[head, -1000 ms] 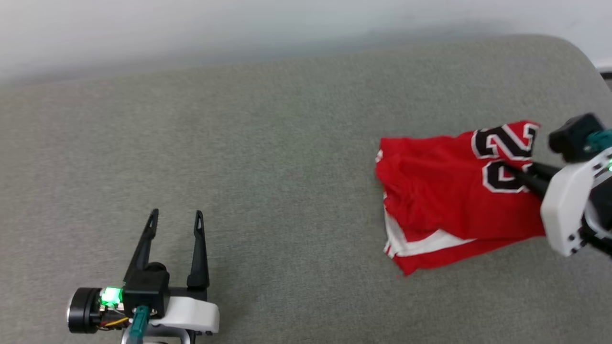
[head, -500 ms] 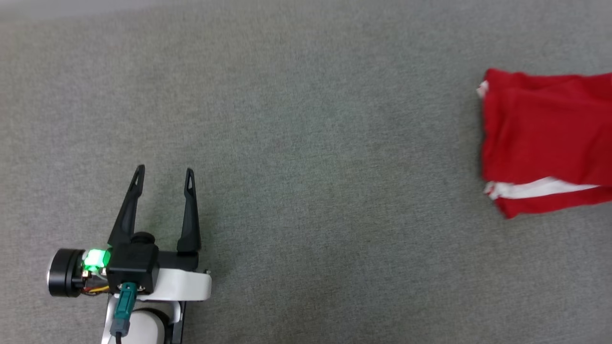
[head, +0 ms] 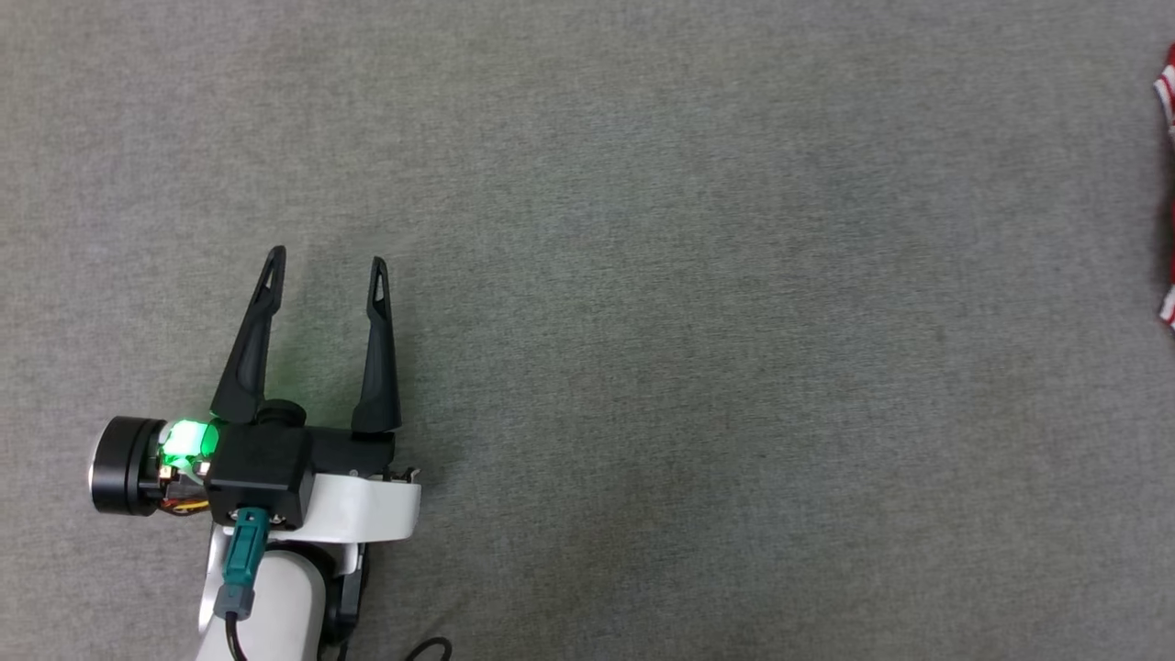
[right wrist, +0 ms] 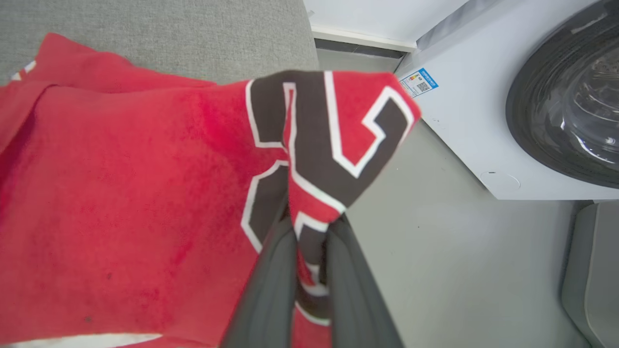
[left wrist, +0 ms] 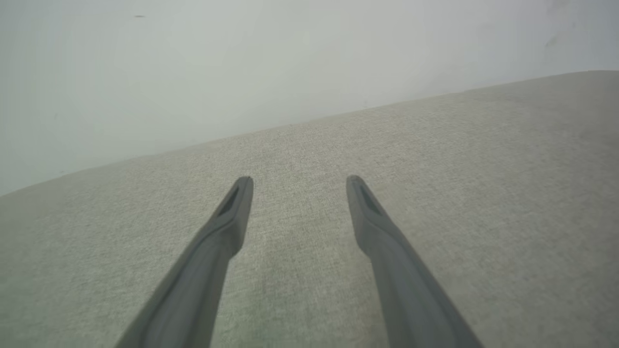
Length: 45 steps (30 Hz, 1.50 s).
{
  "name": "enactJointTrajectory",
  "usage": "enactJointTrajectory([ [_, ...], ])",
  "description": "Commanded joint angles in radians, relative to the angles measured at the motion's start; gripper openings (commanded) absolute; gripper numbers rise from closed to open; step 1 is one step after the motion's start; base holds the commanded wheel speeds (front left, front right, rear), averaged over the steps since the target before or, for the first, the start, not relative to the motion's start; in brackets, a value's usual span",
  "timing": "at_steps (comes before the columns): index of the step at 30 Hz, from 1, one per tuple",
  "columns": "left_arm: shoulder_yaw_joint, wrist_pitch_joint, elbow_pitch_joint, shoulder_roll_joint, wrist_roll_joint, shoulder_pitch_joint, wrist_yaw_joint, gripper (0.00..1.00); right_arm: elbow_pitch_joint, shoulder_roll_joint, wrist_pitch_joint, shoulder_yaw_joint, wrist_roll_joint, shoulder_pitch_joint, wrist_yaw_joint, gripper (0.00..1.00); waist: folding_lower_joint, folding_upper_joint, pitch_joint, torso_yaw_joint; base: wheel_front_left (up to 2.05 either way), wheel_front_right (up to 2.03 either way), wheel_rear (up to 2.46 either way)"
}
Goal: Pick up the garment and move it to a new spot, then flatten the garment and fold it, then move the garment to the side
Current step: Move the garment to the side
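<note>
Over at the left end of the grey upholstered cushion (head: 698, 303): left claw (head: 327, 257), fingers spread apart, nothing between them. Green lamp (head: 188, 439) lit on its wrist housing. It hovers low over bare fabric, tips aimed toward the pale wall (left wrist: 217, 63) behind the cushion's far edge. My reading: it is parked out of the way while the other arm does the carrying.

Middle: a wide stretch of plain grey weave.

Far right edge of the head view: a thin sliver of the garment (head: 1168, 92), red with red-and-white striped trim. Most of it lies past that view's border.

The right wrist view supplies the rest. Right claw (right wrist: 313, 232) is clenched on a pinch of the garment, right at the black, white-outlined lettering. The pinched part stands up in a peak above the fingers, seen against the floor beyond the cushion's end. The red body trails leftward across the cushion, with a white band at its lower edge. The grip is at one edge only. Probably that is so the cloth would drag along flat instead of bunching.

Further right, off the cushion: pale floor (right wrist: 435, 261), then a white washing machine (right wrist: 459, 125) with a dark round door (right wrist: 570, 92) and a small blue label (right wrist: 420, 81).

Judgement: this looks like the move to the side. I cannot confirm the fold from here.
</note>
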<state>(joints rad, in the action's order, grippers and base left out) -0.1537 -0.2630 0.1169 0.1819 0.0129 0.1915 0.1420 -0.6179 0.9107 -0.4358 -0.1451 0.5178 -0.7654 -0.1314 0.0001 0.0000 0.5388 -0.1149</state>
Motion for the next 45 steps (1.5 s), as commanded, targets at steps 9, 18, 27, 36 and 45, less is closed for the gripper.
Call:
enactJointTrajectory([
  [9, -0.011, -0.002, -0.01, 0.003, -0.004, -0.004, 0.019, 1.0, -0.084, -0.082, 0.08, 0.097, -0.118, -0.04, 0.002, 1.0, -0.0001, 0.0, -0.022, 0.012, 0.0, 0.0, 0.0],
  [18, -0.011, -0.002, -0.035, -0.009, -0.027, -0.082, 0.038, 1.0, 0.033, -0.151, 0.298, 0.143, -0.222, 0.027, 0.002, 1.0, -0.0001, 0.0, -0.182, 0.015, 0.0, 0.0, 0.0],
  [27, 0.008, -0.002, -0.062, -0.02, -0.052, -0.168, 0.041, 1.0, 0.213, -0.319, 0.551, 0.208, -0.286, 0.121, 0.001, 1.0, -0.0001, 0.0, -0.311, 0.045, 0.0, 0.0, 0.0],
  [36, 0.02, -0.002, -0.088, -0.024, -0.067, -0.224, 0.031, 1.0, 0.403, -0.554, 0.666, 0.218, -0.321, 0.298, 0.001, 1.0, -0.0001, 0.0, -0.415, 0.092, 0.0, 0.0, 0.0],
  [45, 0.028, -0.002, -0.114, -0.034, -0.078, -0.269, 0.019, 1.0, 0.467, -0.714, 0.687, 0.181, -0.341, 0.49, 0.001, 1.0, -0.0001, 0.0, -0.484, 0.125, 0.0, 0.0, 0.0],
])
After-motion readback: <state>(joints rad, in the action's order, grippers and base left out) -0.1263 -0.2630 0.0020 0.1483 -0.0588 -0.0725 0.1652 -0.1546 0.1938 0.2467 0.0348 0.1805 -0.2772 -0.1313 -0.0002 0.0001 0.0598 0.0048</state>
